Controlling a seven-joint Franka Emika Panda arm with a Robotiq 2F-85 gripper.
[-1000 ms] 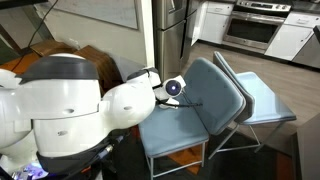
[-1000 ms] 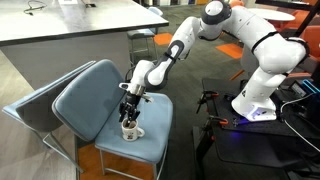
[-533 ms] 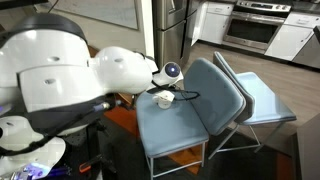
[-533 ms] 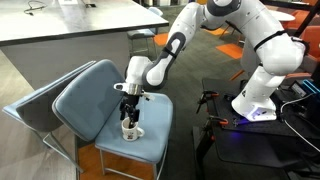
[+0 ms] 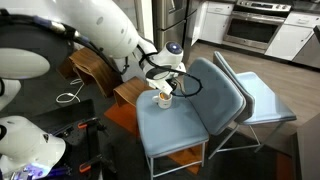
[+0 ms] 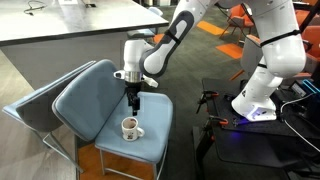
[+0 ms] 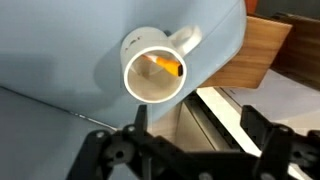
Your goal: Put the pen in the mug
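White mug (image 7: 138,85) is sitting upright on the counter (image 7: 60,50), which here is really a blue padded chair seat. The wrist view looks pretty much straight down into it. The pen (image 7: 166,68) is inside the mug. It shows up as a short yellow-orange stick with a darker end, lying at a slant toward the side where the handle sticks out.

The end effector (image 7: 192,138) hangs above the mug with nothing in it. Its two dark fingers (image 7: 112,152) sit wide apart along the bottom of the wrist view, and there's only open space between them.

In both exterior views the end effector (image 6: 133,103) points down and is clear of the mug (image 6: 130,127), not touching it. The mug is near the front part of the seat (image 6: 152,112). Same deal from the opposite angle: end effector (image 5: 165,83) over mug (image 5: 163,98).

A brown wooden surface (image 5: 130,92) sits right beside the seat edge, and a second blue chair (image 5: 258,98) stands next to this one.
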